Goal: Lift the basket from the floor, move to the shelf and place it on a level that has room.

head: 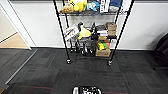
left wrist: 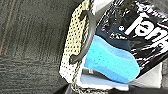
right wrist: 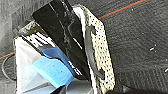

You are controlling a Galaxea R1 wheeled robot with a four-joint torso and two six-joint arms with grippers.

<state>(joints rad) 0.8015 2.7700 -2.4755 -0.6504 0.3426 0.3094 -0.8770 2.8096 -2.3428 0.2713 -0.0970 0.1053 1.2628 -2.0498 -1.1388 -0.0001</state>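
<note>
Left gripper: its state cannot be told; the basket (left wrist: 72, 50) is seen close beneath it.
Right gripper: its state cannot be told either.
Basket: set at the near edge of the floor (head: 50, 72), centred.
Contents: a blue sponge (left wrist: 110, 62) and a black packet (right wrist: 65, 32) are held inside.
Shelf (head: 92, 32): stood far ahead against the wall, its tiers cluttered.
</note>
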